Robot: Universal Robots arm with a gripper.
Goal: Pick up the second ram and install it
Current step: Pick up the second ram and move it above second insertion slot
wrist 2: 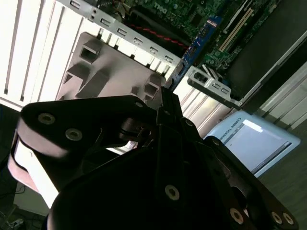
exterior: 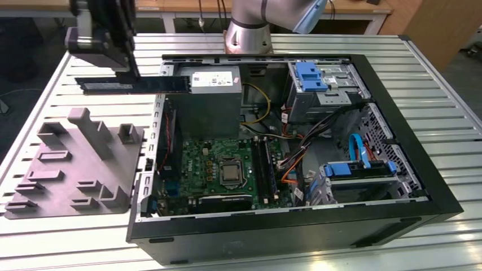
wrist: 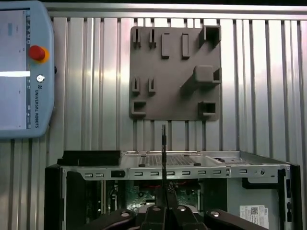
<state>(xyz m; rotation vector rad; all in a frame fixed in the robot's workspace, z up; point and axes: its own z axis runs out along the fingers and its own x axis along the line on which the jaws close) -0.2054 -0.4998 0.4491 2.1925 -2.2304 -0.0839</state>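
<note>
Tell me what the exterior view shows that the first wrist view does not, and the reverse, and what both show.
Exterior view's own: the processor socket, the blue drive cage and the arm's base. First wrist view's own: the control tablet with its red button. Shared: the gripper shut on the memory stick, flat-on outside, edge-on from the wrist; the grey holder block; the open computer case; the slatted table.

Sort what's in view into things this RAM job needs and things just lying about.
Job in hand:
- second ram, held in the pincer
- motherboard and its memory slots
- open computer case

Lying about:
- grey parts holder
- teach pendant
- power-supply box
- blue drive cage
</note>
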